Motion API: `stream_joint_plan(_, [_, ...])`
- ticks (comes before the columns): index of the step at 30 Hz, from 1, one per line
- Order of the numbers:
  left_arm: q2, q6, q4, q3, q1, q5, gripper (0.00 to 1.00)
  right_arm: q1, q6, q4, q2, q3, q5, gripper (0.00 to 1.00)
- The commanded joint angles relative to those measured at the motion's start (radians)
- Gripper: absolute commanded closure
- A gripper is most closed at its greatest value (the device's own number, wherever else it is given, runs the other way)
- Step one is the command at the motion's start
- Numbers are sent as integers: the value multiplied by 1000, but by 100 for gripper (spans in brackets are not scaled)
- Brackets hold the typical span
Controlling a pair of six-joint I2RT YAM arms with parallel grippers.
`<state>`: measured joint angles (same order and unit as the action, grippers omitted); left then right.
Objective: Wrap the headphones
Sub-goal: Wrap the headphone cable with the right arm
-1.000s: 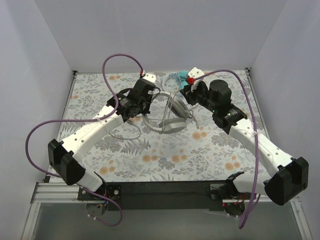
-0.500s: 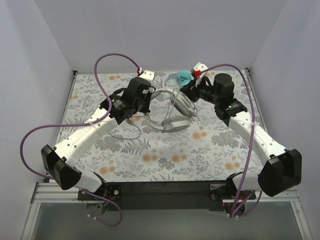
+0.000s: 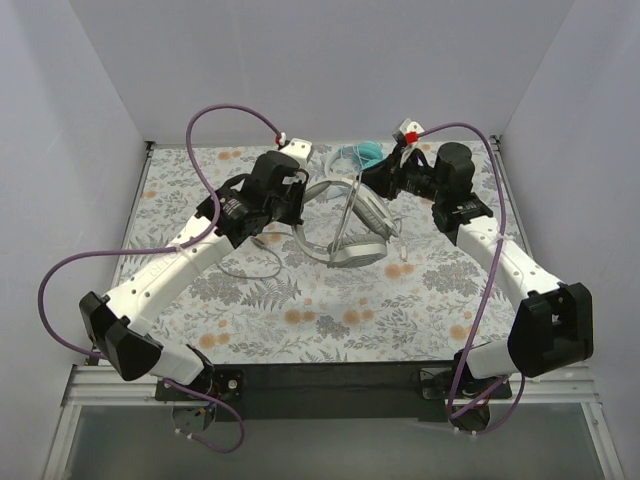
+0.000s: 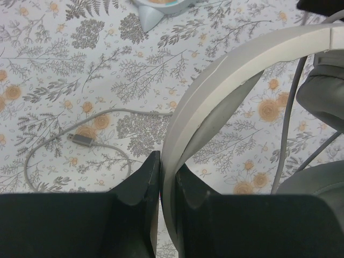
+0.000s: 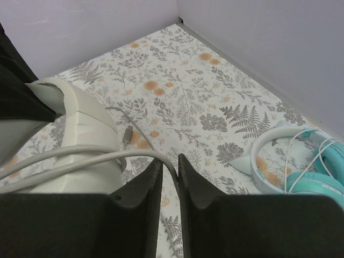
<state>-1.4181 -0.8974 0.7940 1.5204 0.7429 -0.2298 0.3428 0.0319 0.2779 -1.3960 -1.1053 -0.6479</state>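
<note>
Turning almost on the spot within the last second, the right end effector (image 5: 167,161) has drawn the thin grey cable (image 5: 64,160) across the white-grey headphones (image 5: 80,123), while the left end effector (image 4: 165,167) has turned a little and tilted the set. Nearest the arm bases, just beside the left end effector on its outer side, a slack run of grey cable ending in a plug (image 4: 80,138) lies looped on the floral worktop (image 3: 300,310). The left end effector is clenched on the pale headband (image 4: 242,56), steadying the pair between the two end effectors. The right end effector's fingers are pinched on the cable, and two strands cross the headphone body just beside them. Beyond the right end effector, the teal headphones (image 5: 309,174) lie near the far edge, with neither end effector on them. The shift suggests a turn is being laid on, with the slack tail yet to be wound.
</note>
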Motion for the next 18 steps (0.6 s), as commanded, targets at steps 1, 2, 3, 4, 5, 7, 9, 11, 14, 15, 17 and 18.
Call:
stream_joint_plan(1, [87, -32, -56, 99, 6, 89, 100, -30, 112, 171, 0, 41, -79, 77])
stream_joint_plan(2, [88, -37, -55, 110, 6, 99, 100, -37, 128, 214, 0, 51, -90, 77])
stream_joint_plan(3, [90, -41, -52, 119, 6, 106, 100, -41, 163, 237, -1, 59, -101, 77])
stream_joint_plan(4, [91, -43, -49, 139, 6, 109, 100, -44, 180, 257, -6, 67, -123, 77])
stream_joint_plan(5, [90, -51, -45, 152, 6, 115, 100, -47, 197, 303, -8, 79, -134, 77])
stream_joint_plan(7, [84, -55, -30, 191, 6, 124, 100, -45, 253, 352, -18, 96, -153, 77])
stream_joint_plan(9, [76, -60, -22, 214, 6, 125, 100, -45, 295, 429, -29, 119, -162, 78])
stream_joint_plan(11, [71, -64, -21, 242, 6, 129, 100, -47, 358, 511, -41, 131, -180, 78])
stream_joint_plan(14, [64, -74, -15, 283, 6, 130, 100, -45, 459, 657, -66, 169, -188, 79])
stream_joint_plan(15, [58, -78, -15, 293, 6, 130, 100, -45, 499, 714, -83, 195, -190, 79])
stream_joint_plan(17, [50, -83, -12, 313, 6, 129, 100, -47, 587, 846, -103, 212, -193, 80])
stream_joint_plan(18, [45, -87, -10, 336, 6, 129, 100, -45, 612, 881, -122, 219, -193, 80])
